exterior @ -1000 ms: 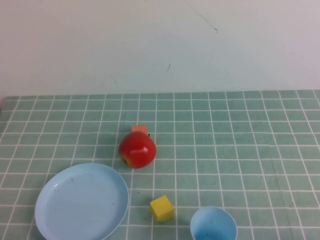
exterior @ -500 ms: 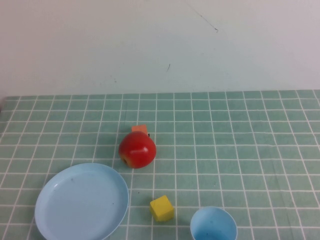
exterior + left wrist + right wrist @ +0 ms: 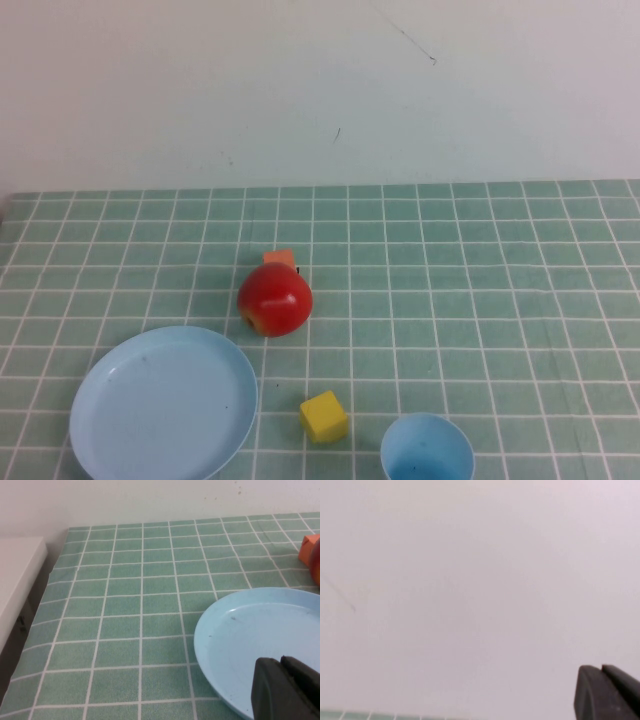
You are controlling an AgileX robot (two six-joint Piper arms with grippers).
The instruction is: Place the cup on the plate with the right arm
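Nothing grasped yet: right gripper (image 3: 608, 692) clenched empty, aimed at the wall; left gripper (image 3: 285, 690) clenched above the plate (image 3: 130, 450). Cup (image 3: 427, 452) at five o'clock from the apple (image 3: 274, 299). Release, descend straight over its rim.

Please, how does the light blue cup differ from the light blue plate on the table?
The cup is small and deep, while the plate is much wider and shallow with a low rim. The cup sits at the near edge on the robot's right of the yellow cube; the plate lies on the cube's left. Both are round, light blue and empty.
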